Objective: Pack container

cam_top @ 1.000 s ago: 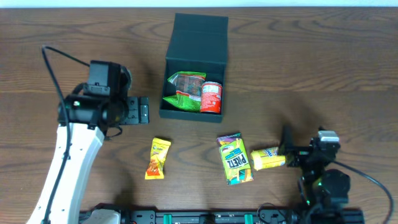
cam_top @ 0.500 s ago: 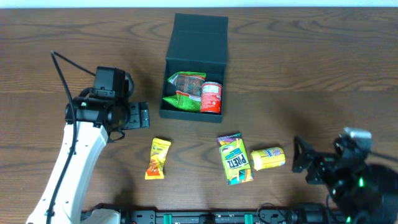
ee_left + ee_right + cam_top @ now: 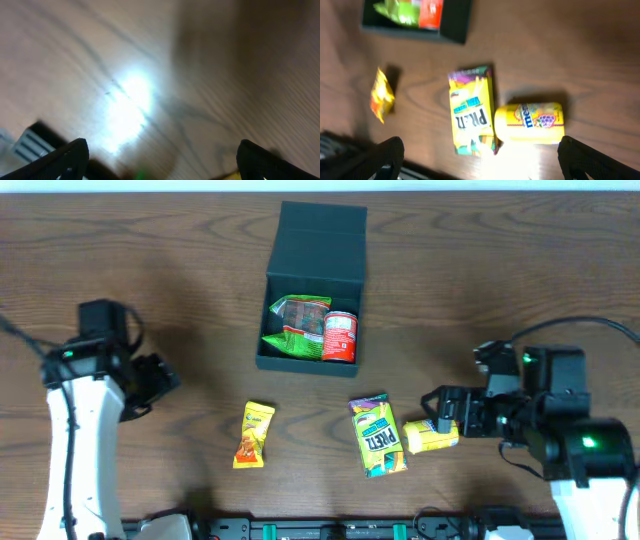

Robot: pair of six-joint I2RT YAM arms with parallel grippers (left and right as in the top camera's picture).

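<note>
Both jaws gape, holding nothing: my left pincer (image 3: pixel 158 378) at left, my right pincer (image 3: pixel 440 412) beside the yellow cylindrical plastic tub (image 3: pixel 432 436). The dark teal-green square cardboard container (image 3: pixel 320 240) sits open, far centre.

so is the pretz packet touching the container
Apart. The overhead view shows a band of bare table between the container and the pretz packet.

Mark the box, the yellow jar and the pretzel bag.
box (image 3: pixel 320 238), overhead view, on its open lid.
yellow jar (image 3: pixel 530 122), right wrist view, middle of its label.
pretzel bag (image 3: pixel 378 437), overhead view, centre of its front.
</note>
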